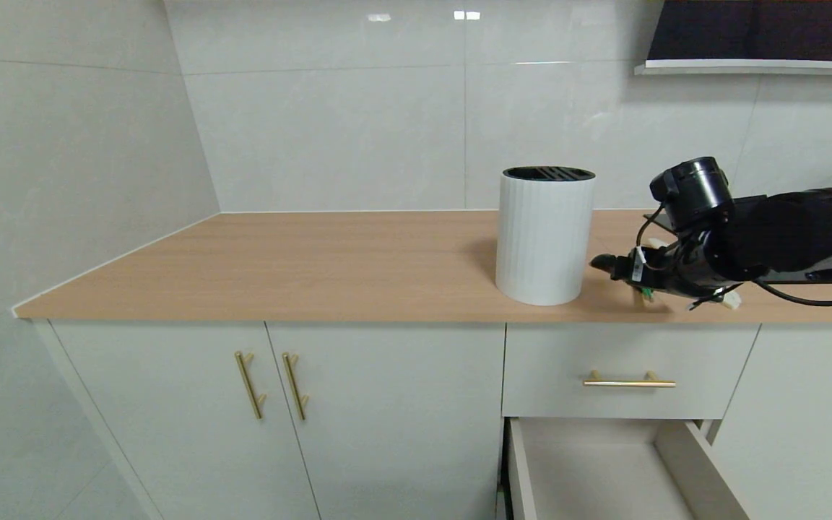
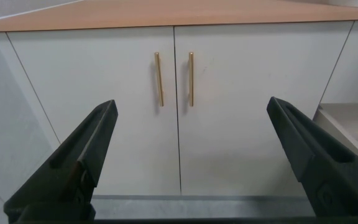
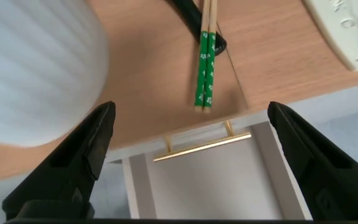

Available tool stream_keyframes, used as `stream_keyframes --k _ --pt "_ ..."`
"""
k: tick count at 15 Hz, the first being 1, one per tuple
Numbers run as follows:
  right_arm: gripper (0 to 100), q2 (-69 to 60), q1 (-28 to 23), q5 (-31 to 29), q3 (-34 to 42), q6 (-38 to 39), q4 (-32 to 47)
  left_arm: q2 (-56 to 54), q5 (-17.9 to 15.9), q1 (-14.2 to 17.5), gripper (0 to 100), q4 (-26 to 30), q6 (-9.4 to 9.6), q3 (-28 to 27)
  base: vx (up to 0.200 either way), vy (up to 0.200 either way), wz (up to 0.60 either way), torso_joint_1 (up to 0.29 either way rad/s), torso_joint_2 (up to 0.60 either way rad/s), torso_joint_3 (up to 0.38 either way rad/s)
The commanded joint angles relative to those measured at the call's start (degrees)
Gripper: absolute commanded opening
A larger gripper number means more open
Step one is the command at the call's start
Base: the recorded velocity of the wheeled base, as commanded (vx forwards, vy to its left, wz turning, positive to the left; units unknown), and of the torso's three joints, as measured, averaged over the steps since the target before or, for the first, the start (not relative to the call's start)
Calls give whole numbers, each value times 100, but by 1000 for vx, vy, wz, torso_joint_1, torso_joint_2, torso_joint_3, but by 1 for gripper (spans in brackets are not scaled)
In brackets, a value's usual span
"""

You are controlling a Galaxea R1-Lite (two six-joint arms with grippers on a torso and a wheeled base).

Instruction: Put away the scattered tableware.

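Note:
A pair of chopsticks (image 3: 205,68) with green patterned ends lies on the wooden countertop (image 1: 329,267) near its front edge. They rest across a black utensil (image 3: 194,18). A white flat utensil (image 3: 344,31) lies beside them. A tall white ribbed holder (image 1: 546,238) with a slotted black top stands upright on the counter. My right gripper (image 1: 612,269) hovers low over the chopsticks (image 1: 643,295), just right of the holder, and stands open (image 3: 191,109) with nothing between its fingers. My left gripper (image 2: 191,107) is open and empty, facing the cabinet doors.
Below the counter, a closed drawer with a gold handle (image 1: 629,381) sits above a pulled-out empty drawer (image 1: 589,469). Two cabinet doors with gold handles (image 1: 271,384) are to the left. Tiled walls bound the counter at the back and left.

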Motion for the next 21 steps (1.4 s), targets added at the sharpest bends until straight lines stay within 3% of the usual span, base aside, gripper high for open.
stream_keyframes --k 1,9,10,21 --pt "100 228 -90 -18 -79 3 12 -2 -2 0 100 -1 -1 0 0 0 0 0 0 0" --pt "100 474 -222 -18 -184 3 12 -2 -2 0 100 -1 -1 0 0 0 0 0 0 0" --pt "0 483 -222 -10 -184 3 12 -2 -2 0 100 -1 -1 0 0 0 0 0 0 0" --pt "0 -379 -222 52 176 21 56 -2 -2 0 100 -1 -1 0 0 0 0 0 0 0"
